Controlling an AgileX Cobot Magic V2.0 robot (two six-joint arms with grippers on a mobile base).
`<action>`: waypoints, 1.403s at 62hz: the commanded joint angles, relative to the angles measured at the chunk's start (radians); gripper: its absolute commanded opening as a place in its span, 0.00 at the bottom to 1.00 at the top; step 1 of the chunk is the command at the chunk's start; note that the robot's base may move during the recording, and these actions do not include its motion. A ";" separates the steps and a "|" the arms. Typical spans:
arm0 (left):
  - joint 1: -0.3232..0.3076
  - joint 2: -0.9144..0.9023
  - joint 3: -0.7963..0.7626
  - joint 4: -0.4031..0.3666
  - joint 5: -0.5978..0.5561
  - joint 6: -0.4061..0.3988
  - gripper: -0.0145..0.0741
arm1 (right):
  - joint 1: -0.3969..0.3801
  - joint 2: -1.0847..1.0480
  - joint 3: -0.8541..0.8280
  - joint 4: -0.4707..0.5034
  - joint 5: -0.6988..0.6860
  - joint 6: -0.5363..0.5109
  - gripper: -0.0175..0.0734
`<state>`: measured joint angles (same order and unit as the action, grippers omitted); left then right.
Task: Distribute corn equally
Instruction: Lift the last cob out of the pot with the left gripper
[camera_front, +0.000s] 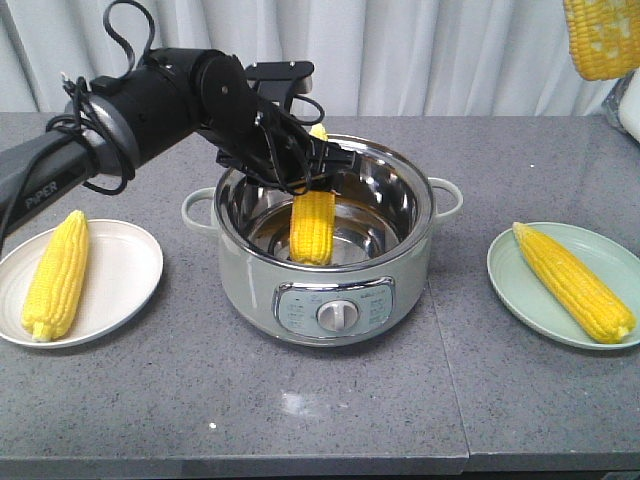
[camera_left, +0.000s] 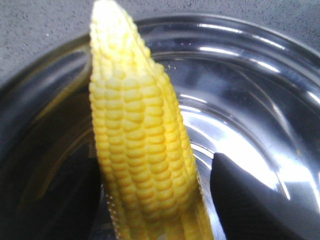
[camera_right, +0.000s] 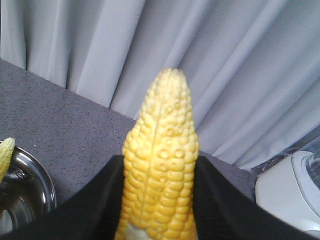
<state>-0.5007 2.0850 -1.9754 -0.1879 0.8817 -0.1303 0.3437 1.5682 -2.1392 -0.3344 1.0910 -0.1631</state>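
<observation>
A silver pot (camera_front: 250, 262) stands mid-table. My left gripper (camera_front: 315, 165) reaches into it and is shut on a corn cob (camera_front: 312, 228) that stands nearly upright inside. In the left wrist view that cob (camera_left: 140, 150) fills the space between the dark fingers (camera_left: 250, 205), with its tip over the pot rim. My right gripper (camera_right: 159, 195) is shut on another cob (camera_right: 161, 160), held high at the front view's top right corner (camera_front: 600, 38). One cob (camera_front: 57, 275) lies on the white plate (camera_front: 125, 290) at the left. One cob (camera_front: 575, 282) lies on the green plate (camera_front: 520, 300) at the right.
A grey curtain (camera_front: 450, 50) hangs behind the table. A white appliance (camera_right: 295, 192) stands at the table's far right. The pot has side handles (camera_front: 447, 195) and a front control knob (camera_front: 337, 315). A seam (camera_front: 440, 360) splits the tabletop.
</observation>
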 joint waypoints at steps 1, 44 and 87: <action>-0.003 -0.051 -0.033 -0.049 -0.039 -0.009 0.69 | -0.007 -0.035 -0.026 -0.030 -0.072 -0.002 0.18; -0.001 -0.170 -0.035 -0.012 -0.026 0.030 0.15 | -0.007 -0.035 -0.026 -0.028 -0.072 0.014 0.18; -0.001 -0.595 -0.034 0.452 0.213 0.024 0.16 | -0.007 -0.035 -0.026 0.032 0.077 0.050 0.18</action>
<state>-0.5007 1.5382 -1.9804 0.2112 1.1253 -0.0976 0.3437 1.5682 -2.1392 -0.2847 1.2189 -0.1123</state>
